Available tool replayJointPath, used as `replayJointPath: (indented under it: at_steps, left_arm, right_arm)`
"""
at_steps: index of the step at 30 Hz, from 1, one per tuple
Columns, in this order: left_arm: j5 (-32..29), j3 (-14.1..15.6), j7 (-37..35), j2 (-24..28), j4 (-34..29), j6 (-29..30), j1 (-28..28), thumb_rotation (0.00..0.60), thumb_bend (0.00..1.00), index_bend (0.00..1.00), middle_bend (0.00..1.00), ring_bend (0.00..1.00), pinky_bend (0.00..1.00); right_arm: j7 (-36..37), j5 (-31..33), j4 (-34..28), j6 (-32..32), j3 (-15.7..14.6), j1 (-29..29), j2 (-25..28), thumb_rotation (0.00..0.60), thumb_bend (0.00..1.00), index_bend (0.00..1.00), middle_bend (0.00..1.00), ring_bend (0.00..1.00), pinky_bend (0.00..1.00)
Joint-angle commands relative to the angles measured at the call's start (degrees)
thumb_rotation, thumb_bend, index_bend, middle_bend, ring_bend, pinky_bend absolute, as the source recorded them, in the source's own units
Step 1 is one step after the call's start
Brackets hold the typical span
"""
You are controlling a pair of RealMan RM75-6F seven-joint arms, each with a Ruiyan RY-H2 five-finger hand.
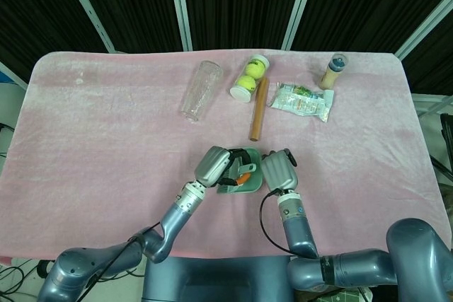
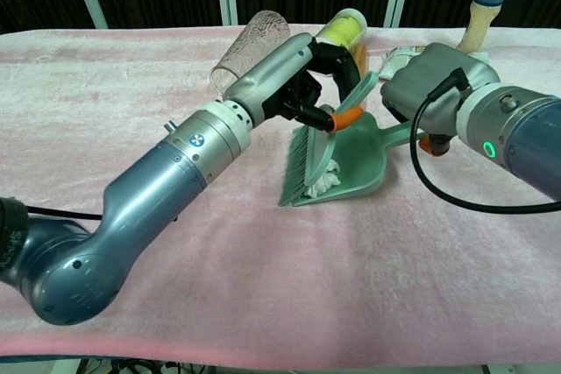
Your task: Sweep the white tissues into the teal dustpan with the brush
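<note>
The teal dustpan (image 2: 364, 153) lies on the pink cloth, and my right hand (image 2: 429, 85) grips its handle from the right. My left hand (image 2: 294, 81) holds the teal brush (image 2: 301, 164) by its teal handle (image 2: 347, 117). The bristles stand at the pan's open left edge. White tissues (image 2: 326, 179) lie inside the pan just behind the bristles, partly hidden. In the head view my left hand (image 1: 214, 166) and right hand (image 1: 278, 170) sit close together, covering most of the dustpan (image 1: 248, 187).
Farther back lie a clear glass (image 1: 200, 90) on its side, a tennis-ball tube (image 1: 249, 79), a wooden stick (image 1: 258, 109), a snack packet (image 1: 303, 100) and a small bottle (image 1: 333, 71). The pink cloth (image 1: 106, 125) covers the whole table.
</note>
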Motion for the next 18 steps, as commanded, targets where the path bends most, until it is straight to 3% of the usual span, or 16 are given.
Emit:
replayJointPath:
  at_steps: [1, 10, 18]
  left_arm:
    - [0.38, -0.86, -0.85, -1.01, 1.15, 0.95, -0.92, 0.6, 0.5, 0.74, 0.81, 0.86, 0.95]
    - [0.77, -1.87, -2.79, -2.71, 2.55, 2.4, -2.13, 0.6, 0.5, 0.74, 0.81, 0.86, 0.95]
    - [2.12, -0.59, -3.19, 0.33, -0.43, 4.53, -0.55, 0.6, 0.5, 0.74, 0.81, 0.86, 0.95]
  right_arm:
    - [0.06, 0.05, -0.01, -0.01, -0.04, 0.02, -0.01, 0.6, 0.58, 0.82, 0.74, 0.77, 0.66]
    - [0.54, 0.46, -0.1, 0.21, -0.38, -0.12, -0.47, 0.6, 0.58, 0.82, 0.74, 0.77, 0.67]
    - [0.95, 0.19, -0.36, 0.79, 0.03, -0.04, -0.02, 0.6, 0.58, 0.82, 0.74, 0.77, 0.66]
